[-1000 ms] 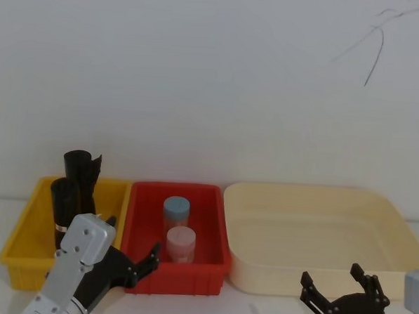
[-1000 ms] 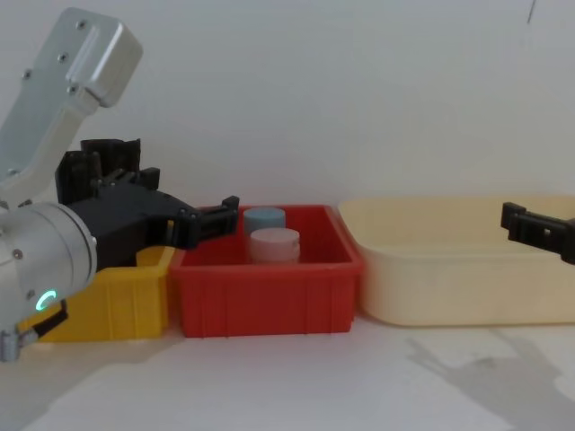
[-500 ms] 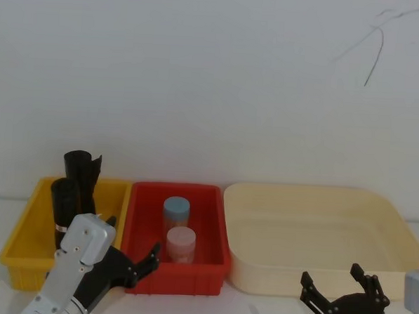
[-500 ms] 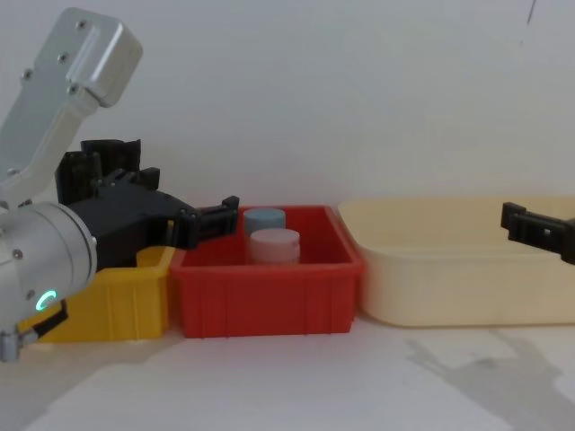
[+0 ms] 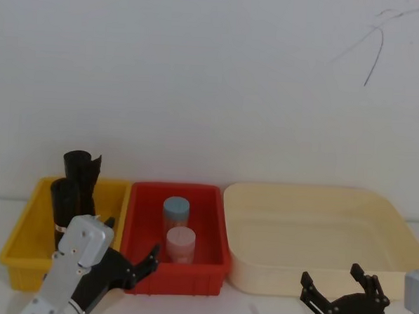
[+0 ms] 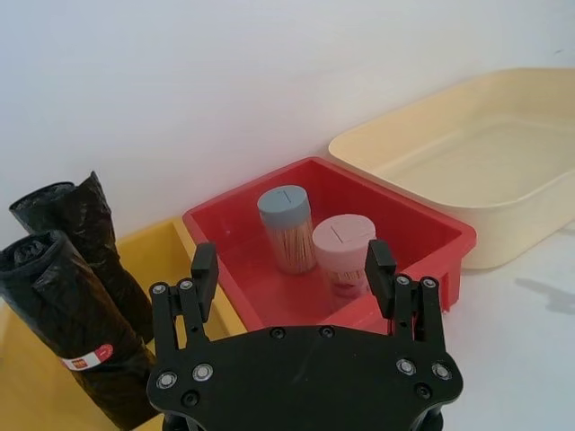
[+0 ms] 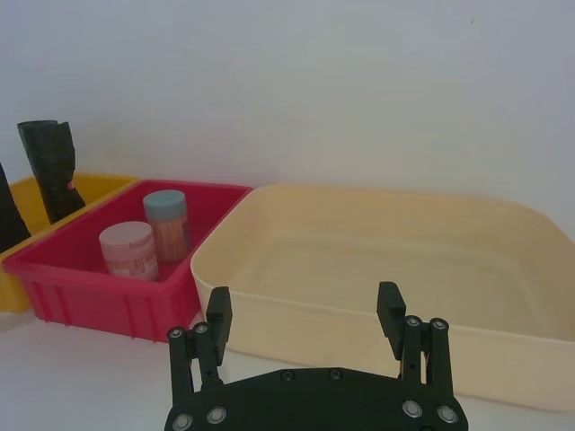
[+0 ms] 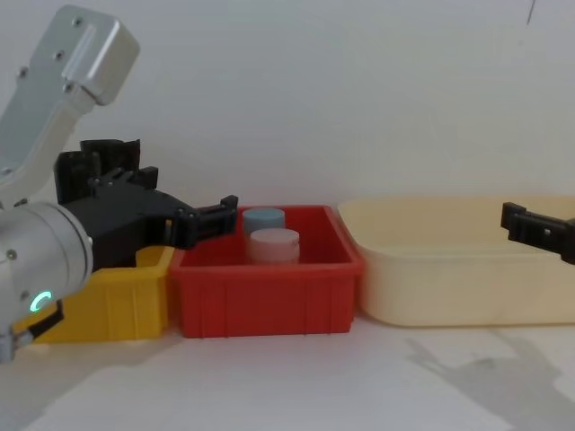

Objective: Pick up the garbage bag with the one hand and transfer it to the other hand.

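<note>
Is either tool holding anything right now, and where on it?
Nothing is held. The left tool and the right tool are both open and empty; the garbage bag stands untouched in the yellow bin.

The left gripper (image 8: 212, 215) reaches out in front of the yellow bin (image 8: 126, 301); the red bin (image 8: 265, 301) holds a blue-topped jar (image 8: 264, 218) and a pink-topped jar (image 8: 273, 242); the right gripper (image 8: 532, 232) pokes in by the cream tub (image 8: 449, 287)

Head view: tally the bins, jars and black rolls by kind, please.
Bins: 3 (yellow bin, red bin, cream tray)
Jars: 2 (blue-lidded jar, pink-lidded jar)
Black rolls: 2 (garbage bag, flared roll)
Total: 7
</note>
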